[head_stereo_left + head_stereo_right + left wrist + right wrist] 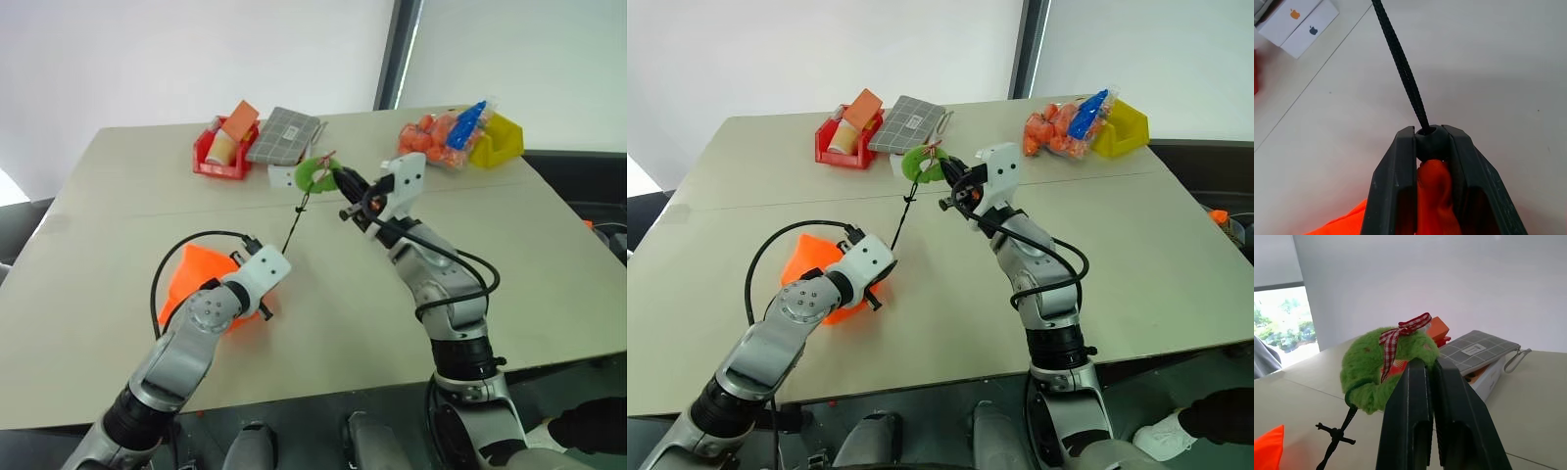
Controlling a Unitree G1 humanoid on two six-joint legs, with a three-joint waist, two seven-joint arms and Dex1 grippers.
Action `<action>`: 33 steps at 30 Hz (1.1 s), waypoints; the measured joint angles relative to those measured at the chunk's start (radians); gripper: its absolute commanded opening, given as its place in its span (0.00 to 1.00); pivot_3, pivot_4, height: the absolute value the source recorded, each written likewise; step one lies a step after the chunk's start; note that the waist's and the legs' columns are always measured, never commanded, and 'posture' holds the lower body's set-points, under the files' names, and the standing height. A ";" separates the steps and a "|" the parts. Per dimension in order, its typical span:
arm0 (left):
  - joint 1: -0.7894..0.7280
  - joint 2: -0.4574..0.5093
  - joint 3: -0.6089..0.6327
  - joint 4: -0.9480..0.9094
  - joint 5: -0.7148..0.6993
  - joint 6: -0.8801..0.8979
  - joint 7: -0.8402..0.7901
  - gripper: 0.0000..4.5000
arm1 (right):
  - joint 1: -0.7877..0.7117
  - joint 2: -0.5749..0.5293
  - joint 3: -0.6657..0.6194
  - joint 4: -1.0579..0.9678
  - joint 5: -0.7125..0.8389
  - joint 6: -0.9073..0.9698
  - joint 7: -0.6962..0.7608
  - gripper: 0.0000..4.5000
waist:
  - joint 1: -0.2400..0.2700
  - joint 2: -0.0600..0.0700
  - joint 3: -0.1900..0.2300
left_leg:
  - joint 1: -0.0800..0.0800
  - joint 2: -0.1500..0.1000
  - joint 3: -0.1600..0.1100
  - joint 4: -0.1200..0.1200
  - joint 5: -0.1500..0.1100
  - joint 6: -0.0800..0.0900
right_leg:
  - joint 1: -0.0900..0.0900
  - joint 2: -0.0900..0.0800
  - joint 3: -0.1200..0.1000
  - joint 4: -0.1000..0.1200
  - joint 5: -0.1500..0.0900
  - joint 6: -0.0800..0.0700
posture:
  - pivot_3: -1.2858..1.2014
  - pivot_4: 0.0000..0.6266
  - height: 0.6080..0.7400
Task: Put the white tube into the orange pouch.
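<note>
The orange pouch [196,279] lies on the table at the near left. My left gripper [1428,137] is shut on the round black cord stopper [1428,143] at the pouch's bunched neck. From the stopper a thin black cord [294,225] runs taut up to the fuzzy green tag [315,173], which carries a small red checked bow. My right gripper [1431,363] is shut on that tag and holds it above the middle of the table. The white tube is out of view.
At the back left stands a red bin [208,159] with an orange box in it, beside a grey checked case [284,134] and a white box [284,176]. At the back right are a clear bag of orange balls [426,139] with a blue label [468,125] and a yellow bin [500,142].
</note>
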 measured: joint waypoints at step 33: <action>0.125 0.183 0.580 0.084 -0.665 0.044 -0.463 0.84 | 0.091 -0.175 0.025 0.135 -0.144 0.081 0.042 0.70 | -0.003 0.000 0.000 | 0.000 0.000 0.001 0.000 0.000 0.000 | -0.001 0.000 0.000 -0.001 0.000 0.000 | 0.52 0.24 1.00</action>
